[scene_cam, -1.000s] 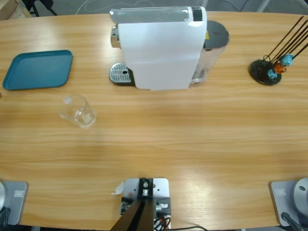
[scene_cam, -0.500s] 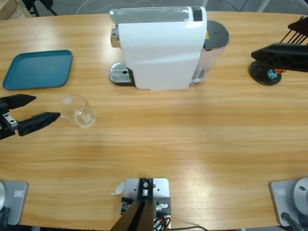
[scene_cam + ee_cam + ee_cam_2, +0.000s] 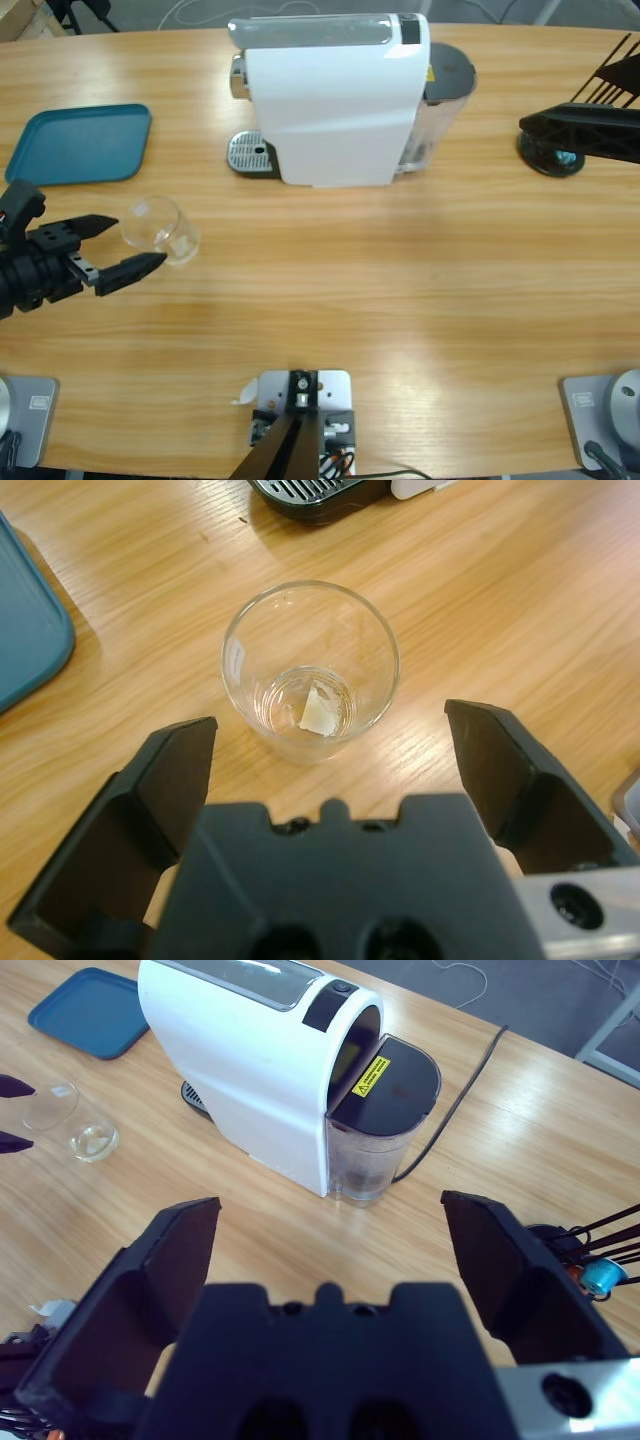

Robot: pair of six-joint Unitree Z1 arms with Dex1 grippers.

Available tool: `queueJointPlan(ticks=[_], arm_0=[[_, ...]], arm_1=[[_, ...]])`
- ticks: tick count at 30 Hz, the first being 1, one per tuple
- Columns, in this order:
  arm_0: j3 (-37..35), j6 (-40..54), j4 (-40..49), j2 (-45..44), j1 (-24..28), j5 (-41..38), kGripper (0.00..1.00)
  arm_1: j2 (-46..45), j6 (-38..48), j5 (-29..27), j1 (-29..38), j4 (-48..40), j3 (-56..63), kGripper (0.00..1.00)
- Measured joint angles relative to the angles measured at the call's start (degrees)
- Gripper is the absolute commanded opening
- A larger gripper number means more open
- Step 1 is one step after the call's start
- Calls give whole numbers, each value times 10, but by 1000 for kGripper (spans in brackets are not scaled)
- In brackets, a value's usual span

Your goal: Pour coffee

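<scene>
While upright, glass (image 3: pixel 310 670) faces open left tool (image 3: pixel 330 755).

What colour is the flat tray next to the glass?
The tray is teal blue, plain with no pattern. It shows best in the high view.

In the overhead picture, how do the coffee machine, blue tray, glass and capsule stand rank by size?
1. Coffee machine, by far the largest.
2. Tray.
3. Glass and capsule stand: about alike, and an arm partly hides the stand.
</scene>
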Motion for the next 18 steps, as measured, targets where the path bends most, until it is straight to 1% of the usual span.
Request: queueJointPlan(ticks=[5, 8, 13, 16, 17, 18], arm_0=[[4, 0, -52, 60, -1, 8, 1000], [4, 0, -79, 89, -1, 32, 1000], [5, -17, -89, 107, -2, 98, 1000], [6, -28, -93, 124, -2, 111, 989], [6, -29, -96, 130, -2, 111, 908], [6, -29, -100, 134, -2, 111, 785]], arm_1=[[0, 0, 0, 0, 0, 0, 1000], [0, 0, 0, 0, 0, 0, 1000], [0, 0, 0, 0, 0, 0, 1000], [0, 0, 0, 0, 0, 0, 1000], [0, 0, 0, 0, 0, 0, 1000], [0, 0, 0, 0, 0, 0, 1000]])
